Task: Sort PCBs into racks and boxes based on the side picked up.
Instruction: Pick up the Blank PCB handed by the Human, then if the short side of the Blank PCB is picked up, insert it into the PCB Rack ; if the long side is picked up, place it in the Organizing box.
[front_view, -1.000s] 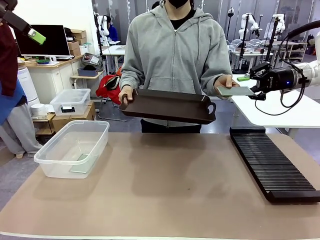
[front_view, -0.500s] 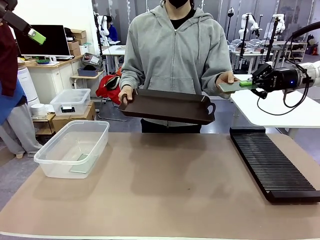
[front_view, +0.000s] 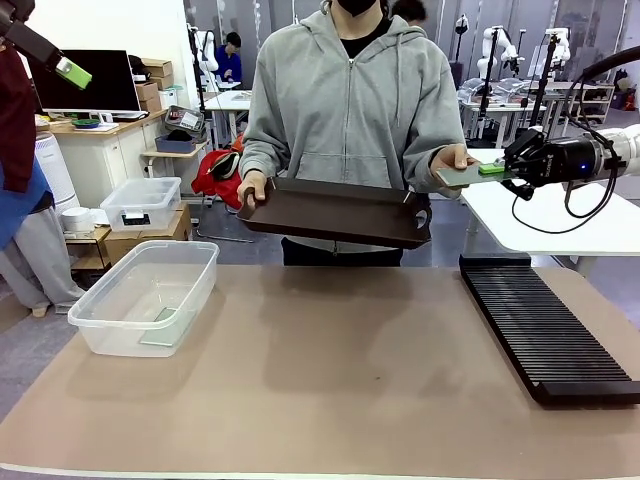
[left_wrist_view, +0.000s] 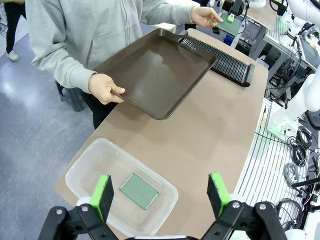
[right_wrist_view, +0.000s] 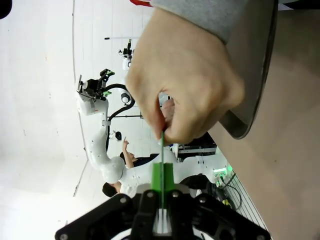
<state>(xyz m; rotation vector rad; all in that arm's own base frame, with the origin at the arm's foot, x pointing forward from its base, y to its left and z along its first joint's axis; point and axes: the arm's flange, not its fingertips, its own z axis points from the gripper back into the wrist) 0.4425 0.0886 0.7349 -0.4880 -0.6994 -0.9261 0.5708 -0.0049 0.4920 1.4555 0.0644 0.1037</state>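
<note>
Dark-green thin board (front_view: 458, 177), held flat by the person's hand (front_view: 452, 158) to expose an edge, sits clamped in the right end effector (front_view: 492, 169); left end effector (left_wrist_view: 160, 189) hangs open.

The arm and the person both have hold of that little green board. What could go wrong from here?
The right gripper is shut on the PCB while the person's hand also pinches it. If the arm pulls away before the hand lets go, the board may twist, slip or drop. The grip also seems to be on the board's end only, so it could swing loose on the way to the rack.
</note>
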